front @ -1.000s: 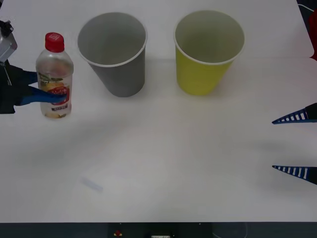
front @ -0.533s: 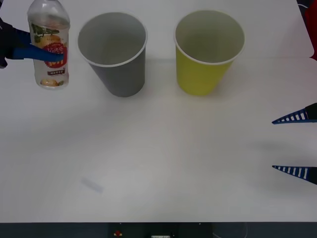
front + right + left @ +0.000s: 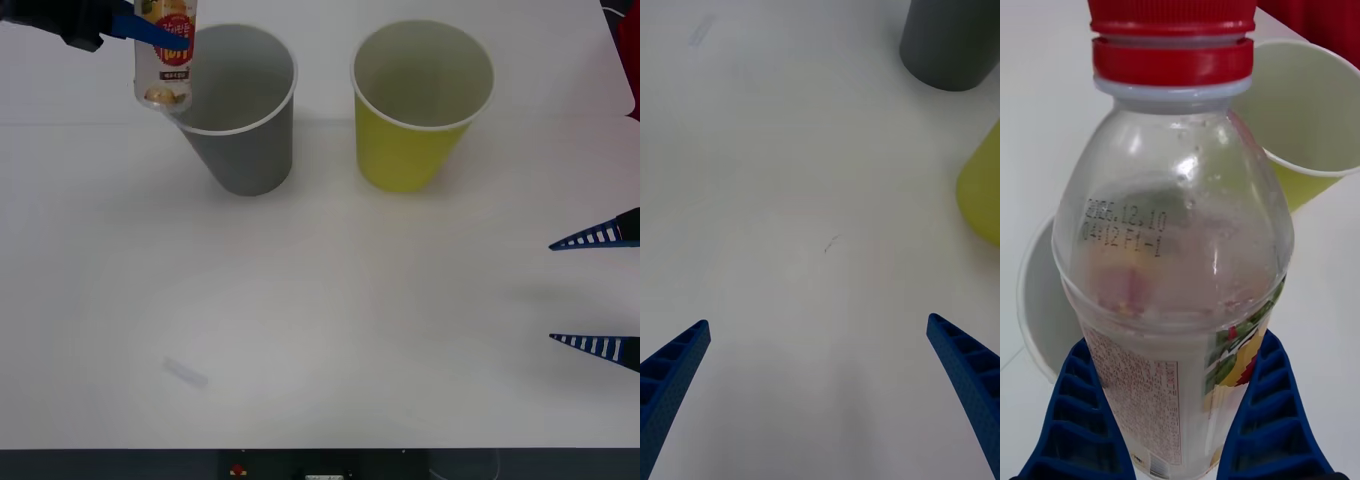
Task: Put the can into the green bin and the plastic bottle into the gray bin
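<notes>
- The small clear plastic bottle with a red screw cap and a red-and-yellow label (image 3: 166,52) is held upright above the tabletop (image 3: 320,330), at the near-left rim of the large dark gray tapered bin with a white rim (image 3: 235,110).
- The left tool (image 3: 1176,420) is closed around the bottle's labelled body, one blue ribbed finger on each side, below the shoulder.
- The bottle appears empty or nearly so, and is judged light; its thin walls are likely to give under a hard squeeze, and the smooth label may slip, so a hold on the straight labelled section is judged soundest.
- The gray bin is seen upright and open, with nothing inside as far as can be told.
- The large yellow-green tapered bin with a pale rim (image 3: 415,110) stands upright just beside it, apart, its visible interior bare.
- Both bins look light and could be tipped by a knock on the rim.
- The right tool (image 3: 598,292) is parked wide open and holding nothing, low over the tabletop's right side.
</notes>
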Action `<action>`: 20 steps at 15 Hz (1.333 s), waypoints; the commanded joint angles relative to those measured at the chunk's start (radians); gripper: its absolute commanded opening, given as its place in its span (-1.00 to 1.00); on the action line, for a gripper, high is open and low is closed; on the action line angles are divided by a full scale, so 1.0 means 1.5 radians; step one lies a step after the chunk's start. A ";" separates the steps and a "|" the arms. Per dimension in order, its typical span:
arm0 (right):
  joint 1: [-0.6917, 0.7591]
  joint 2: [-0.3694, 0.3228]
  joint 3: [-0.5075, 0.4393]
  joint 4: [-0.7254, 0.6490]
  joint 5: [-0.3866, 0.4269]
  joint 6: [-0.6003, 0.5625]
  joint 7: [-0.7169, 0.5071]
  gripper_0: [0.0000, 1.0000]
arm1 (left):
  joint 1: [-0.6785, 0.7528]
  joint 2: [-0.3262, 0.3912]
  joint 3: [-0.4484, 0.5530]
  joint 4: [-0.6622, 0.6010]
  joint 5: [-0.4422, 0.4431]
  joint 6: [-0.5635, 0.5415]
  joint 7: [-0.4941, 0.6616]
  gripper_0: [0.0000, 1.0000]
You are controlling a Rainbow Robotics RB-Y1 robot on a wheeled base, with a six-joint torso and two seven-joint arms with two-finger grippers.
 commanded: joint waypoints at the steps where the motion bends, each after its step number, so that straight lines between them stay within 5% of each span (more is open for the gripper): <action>1: 0.000 0.000 0.000 0.000 0.000 0.000 0.000 1.00 | -0.046 -0.040 -0.035 0.056 -0.036 0.010 -0.004 -1.00; 9: 0.000 0.000 0.000 0.000 0.000 0.000 0.000 1.00 | -0.066 -0.051 -0.097 0.067 -0.040 0.061 -0.012 -0.94; 10: 0.000 0.000 0.000 0.000 0.000 0.000 0.000 1.00 | -0.066 -0.052 -0.097 0.067 -0.040 0.061 -0.014 0.44; 11: 0.000 0.000 0.000 0.000 0.000 0.000 0.000 1.00 | -0.067 -0.052 -0.099 0.067 -0.040 0.061 -0.015 0.99; 20: 0.000 0.000 0.000 0.000 0.000 0.000 0.000 1.00 | -0.066 -0.027 -0.104 0.053 0.012 0.036 -0.040 1.00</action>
